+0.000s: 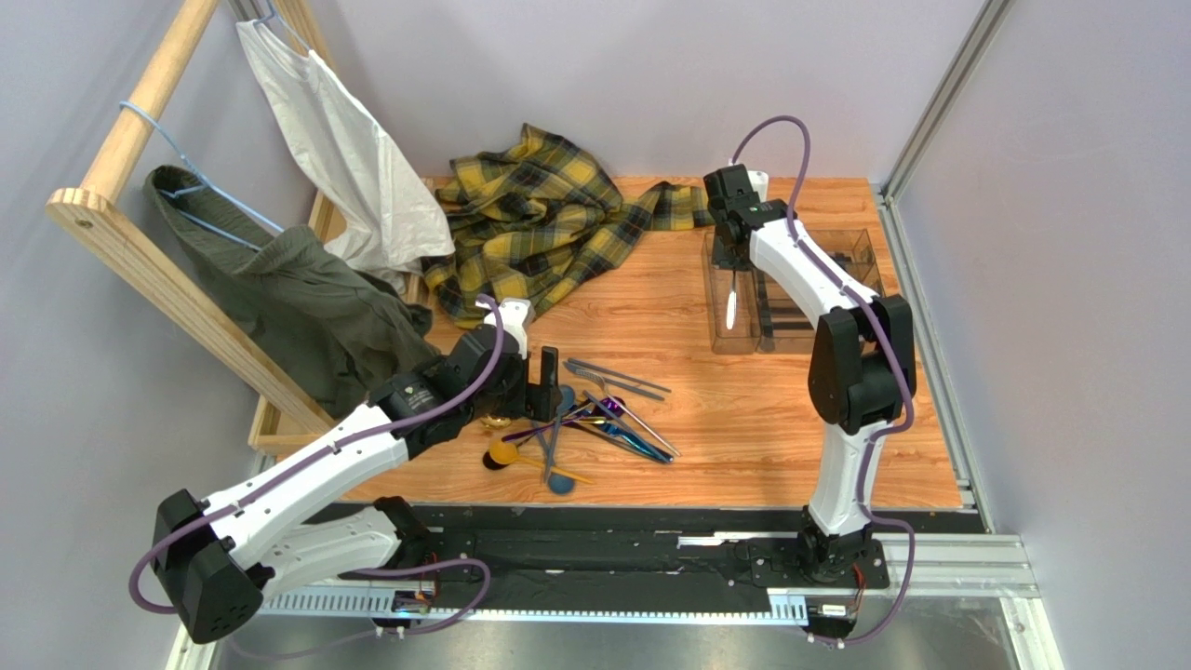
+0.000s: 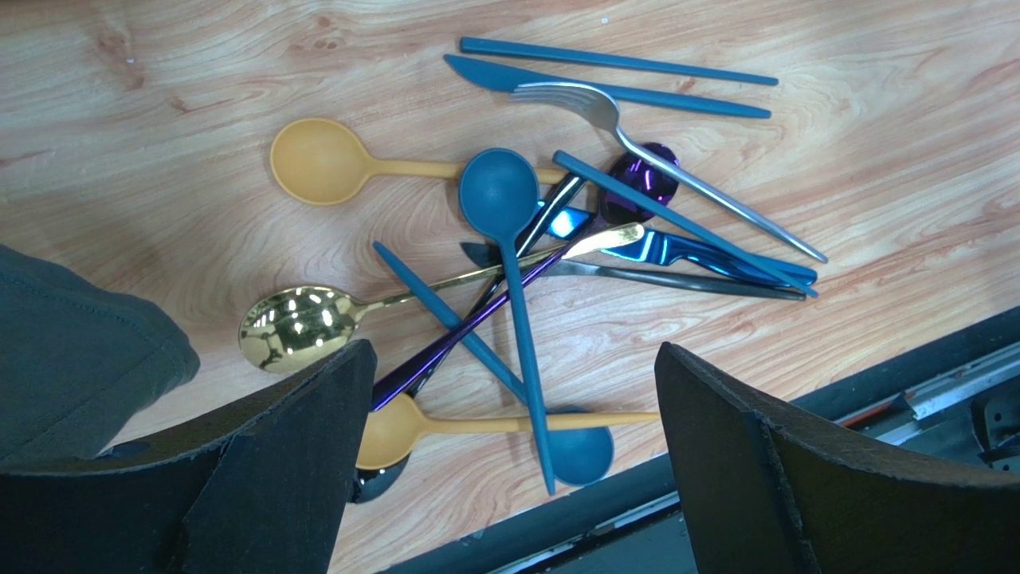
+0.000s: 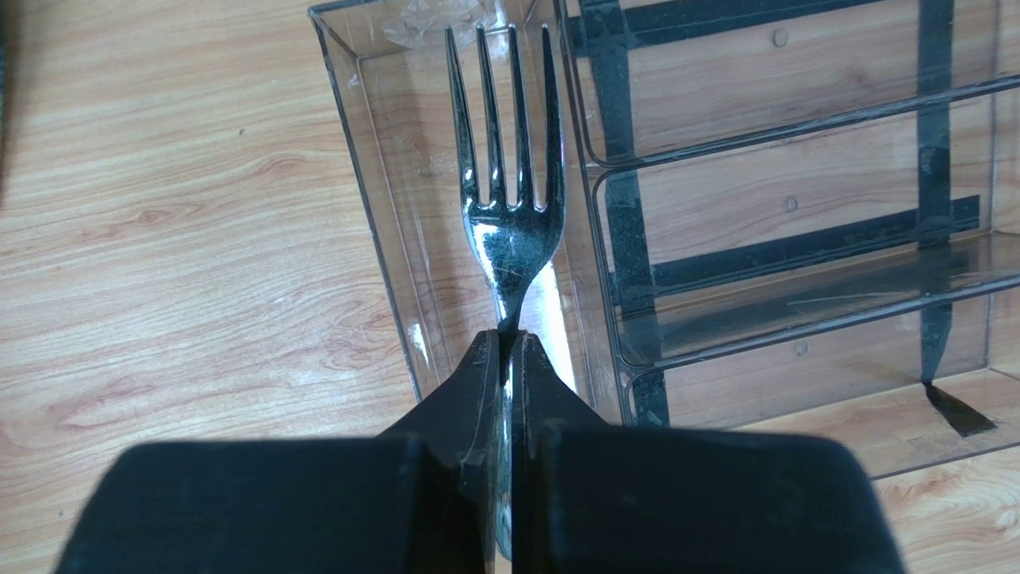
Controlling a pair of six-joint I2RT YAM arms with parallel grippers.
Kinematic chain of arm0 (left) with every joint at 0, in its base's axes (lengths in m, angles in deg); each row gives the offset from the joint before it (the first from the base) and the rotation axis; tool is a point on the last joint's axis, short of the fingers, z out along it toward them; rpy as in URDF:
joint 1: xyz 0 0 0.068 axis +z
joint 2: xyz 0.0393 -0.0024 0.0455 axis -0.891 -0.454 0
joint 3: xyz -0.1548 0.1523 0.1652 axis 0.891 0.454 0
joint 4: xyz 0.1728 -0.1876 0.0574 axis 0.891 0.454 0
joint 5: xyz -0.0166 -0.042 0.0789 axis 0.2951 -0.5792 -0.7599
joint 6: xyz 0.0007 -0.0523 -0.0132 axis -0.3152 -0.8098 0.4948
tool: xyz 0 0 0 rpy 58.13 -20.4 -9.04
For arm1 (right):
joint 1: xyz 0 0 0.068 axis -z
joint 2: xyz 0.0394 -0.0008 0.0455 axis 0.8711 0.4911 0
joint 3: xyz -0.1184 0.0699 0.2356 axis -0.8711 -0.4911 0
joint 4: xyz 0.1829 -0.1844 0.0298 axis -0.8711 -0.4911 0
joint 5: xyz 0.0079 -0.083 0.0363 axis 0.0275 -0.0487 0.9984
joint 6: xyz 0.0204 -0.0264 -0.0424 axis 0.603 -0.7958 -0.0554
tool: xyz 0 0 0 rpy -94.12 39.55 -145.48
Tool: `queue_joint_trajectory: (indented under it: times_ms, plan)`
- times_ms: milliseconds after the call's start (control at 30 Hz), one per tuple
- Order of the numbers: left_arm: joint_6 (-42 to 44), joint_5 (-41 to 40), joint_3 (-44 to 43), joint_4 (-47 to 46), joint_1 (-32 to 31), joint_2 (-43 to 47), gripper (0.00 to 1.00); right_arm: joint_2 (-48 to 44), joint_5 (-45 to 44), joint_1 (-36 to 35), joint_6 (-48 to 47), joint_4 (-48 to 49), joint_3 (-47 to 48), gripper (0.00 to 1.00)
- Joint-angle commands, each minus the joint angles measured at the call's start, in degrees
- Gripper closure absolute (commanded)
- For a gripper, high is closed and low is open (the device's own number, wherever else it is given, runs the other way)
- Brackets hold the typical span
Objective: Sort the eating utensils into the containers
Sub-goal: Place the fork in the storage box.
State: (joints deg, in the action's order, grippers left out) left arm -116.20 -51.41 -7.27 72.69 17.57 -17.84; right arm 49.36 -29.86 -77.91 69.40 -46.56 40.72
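Observation:
The eating utensils lie in a loose heap (image 1: 594,419) near the table's front edge. In the left wrist view I see a matte yellow spoon (image 2: 317,159), a teal spoon (image 2: 499,191), a shiny gold spoon (image 2: 293,325), a silver fork (image 2: 671,168), a teal knife (image 2: 599,86) and iridescent blue-purple pieces (image 2: 653,248). My left gripper (image 2: 512,350) hangs open above the heap's left side. My right gripper (image 3: 503,344) is shut on another silver fork (image 3: 509,233), tines over the leftmost compartment of the clear tray (image 3: 359,179), which sits far right (image 1: 856,258).
A yellow plaid cloth (image 1: 538,224) is bunched at the back of the table. A wooden rack (image 1: 140,237) with a white garment (image 1: 343,154) and a green one (image 1: 294,293) stands at the left. A black rail (image 1: 629,538) runs along the near edge.

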Motion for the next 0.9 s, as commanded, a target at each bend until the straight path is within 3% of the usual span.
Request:
queue_joint_trajectory:
  times_ms: [0, 600, 867]
  plan:
    - [-0.07, -0.36, 0.76, -0.09, -0.01, 1.12, 0.04, 0.74, 0.25, 0.10, 0.39, 0.07, 0.72, 1.00]
    - [-1.39, -0.09, 0.50, 0.97, -0.10, 2.52, 0.04, -0.14, 3.23, 0.62, -1.10, -0.90, -4.29, 0.97]
    - [-1.74, -0.09, 0.85, 1.23, -0.01, 3.84, 0.04, -1.98, 3.76, 0.89, -2.24, -1.16, -3.23, 0.75]
